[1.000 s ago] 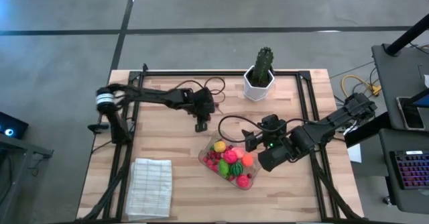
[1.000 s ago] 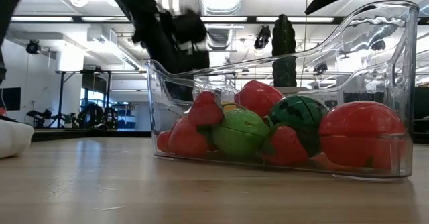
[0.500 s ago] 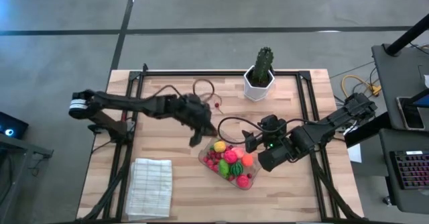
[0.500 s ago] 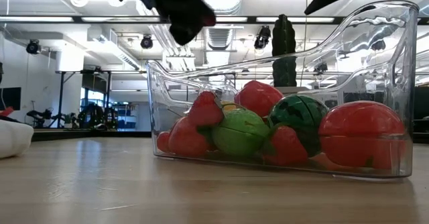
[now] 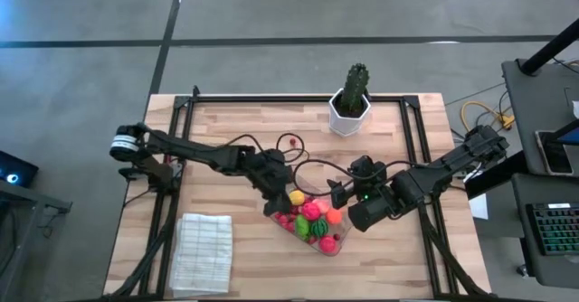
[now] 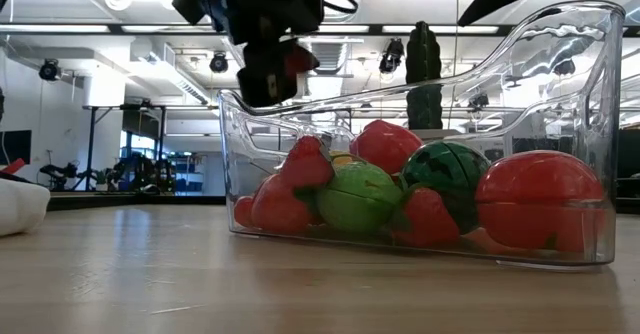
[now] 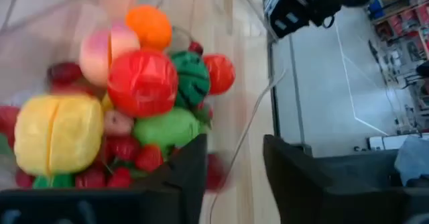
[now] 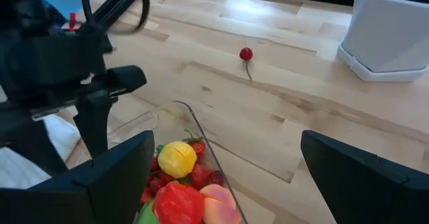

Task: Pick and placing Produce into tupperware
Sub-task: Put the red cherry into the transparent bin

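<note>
Carefully now: your left gripper [image 5: 274, 196] hovers over the near-left corner of the tupperware [image 5: 336, 245], with a small red piece [image 6: 298, 58] between its fingers. The jaws are opening to let it go. It sits close above the rim, so a release here could bounce it off the wall onto the table. The produce [image 5: 308, 217] lies below the rim. One cherry [image 8: 246, 54] lies loose on the wood, well apart. Your right gripper [image 5: 339, 189] waits wide open by the far side.
</note>
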Motion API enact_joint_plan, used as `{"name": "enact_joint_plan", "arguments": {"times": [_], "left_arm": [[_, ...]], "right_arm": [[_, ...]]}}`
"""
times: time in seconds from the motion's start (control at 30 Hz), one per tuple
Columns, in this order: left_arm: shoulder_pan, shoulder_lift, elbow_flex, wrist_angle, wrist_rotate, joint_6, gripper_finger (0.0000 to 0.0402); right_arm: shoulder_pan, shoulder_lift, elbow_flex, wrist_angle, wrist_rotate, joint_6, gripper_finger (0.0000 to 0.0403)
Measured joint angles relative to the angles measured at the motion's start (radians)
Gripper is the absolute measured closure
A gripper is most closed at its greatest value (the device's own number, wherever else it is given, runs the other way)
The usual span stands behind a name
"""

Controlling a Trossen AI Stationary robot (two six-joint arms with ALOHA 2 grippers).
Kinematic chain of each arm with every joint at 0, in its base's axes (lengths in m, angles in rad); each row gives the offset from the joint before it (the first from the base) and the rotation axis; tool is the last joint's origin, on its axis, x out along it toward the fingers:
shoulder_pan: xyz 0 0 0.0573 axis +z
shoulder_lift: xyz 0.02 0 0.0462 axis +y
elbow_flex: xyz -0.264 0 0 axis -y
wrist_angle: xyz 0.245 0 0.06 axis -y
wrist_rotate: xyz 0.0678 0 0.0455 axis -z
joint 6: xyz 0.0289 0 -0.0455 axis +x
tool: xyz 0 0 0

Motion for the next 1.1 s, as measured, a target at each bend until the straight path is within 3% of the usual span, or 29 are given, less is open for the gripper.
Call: {"name": "enact_joint_plan", "arguments": {"times": [0.2, 0.33, 0.53, 0.63, 0.7, 0.83, 1.0, 1.1], "left_arm": [[0.023, -0.027, 0.000, 0.031, -0.067, 0.003, 0.0219], [0.072, -0.052, 0.015, 0.010, -0.086, 0.115, 0.0206], [0.197, -0.115, 0.042, -0.073, -0.099, 0.477, 0.0206], [0.257, -0.131, 0.016, -0.090, -0.100, 0.731, 0.0206], [0.297, -0.129, -0.007, -0.094, -0.116, 0.816, 0.0206], [0.365, -0.064, -0.037, -0.115, -0.128, 0.809, 0.0206], [0.438, 0.026, -0.029, -0.117, -0.144, 0.594, 0.0206], [0.468, 0.064, -0.005, -0.118, -0.165, 0.571, 0.0206]], "right_arm": [[0.005, 0.000, -0.004, -0.001, -0.003, 0.000, 0.0035], [0.004, 0.000, -0.009, 0.000, -0.004, 0.001, 0.0035], [0.004, 0.000, -0.016, -0.002, -0.005, 0.004, 0.0035], [0.004, 0.000, -0.019, -0.002, -0.005, 0.007, 0.0035], [0.004, 0.000, -0.019, -0.003, -0.005, 0.024, 0.0035], [0.004, 0.000, -0.023, -0.004, -0.004, 0.057, 0.0035], [0.004, 0.000, -0.025, -0.003, -0.002, 0.076, 0.0035], [0.000, 0.000, -0.025, -0.003, 0.000, 0.076, 0.0035]]}}
